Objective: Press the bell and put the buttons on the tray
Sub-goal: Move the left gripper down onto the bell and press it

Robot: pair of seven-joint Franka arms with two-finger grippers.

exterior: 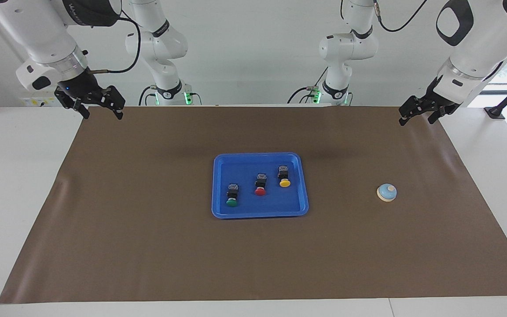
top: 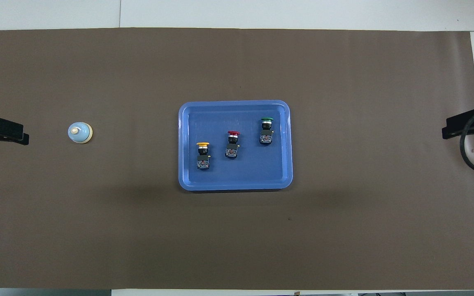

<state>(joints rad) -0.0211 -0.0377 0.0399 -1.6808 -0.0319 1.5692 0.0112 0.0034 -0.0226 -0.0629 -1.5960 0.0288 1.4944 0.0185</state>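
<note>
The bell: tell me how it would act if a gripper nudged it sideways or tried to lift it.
The bell sits on a flat cream rim wider than its dome, so a sideways nudge would probably slide it on the brown mat rather than tip or roll it. The smooth rounded dome looks slippery to pinch; the small knob on top seems the surer hold.

Both arms just hang up high and idle, left gripper [exterior: 417, 115] and right gripper [exterior: 99, 108] spread wide, nothing held.
</note>
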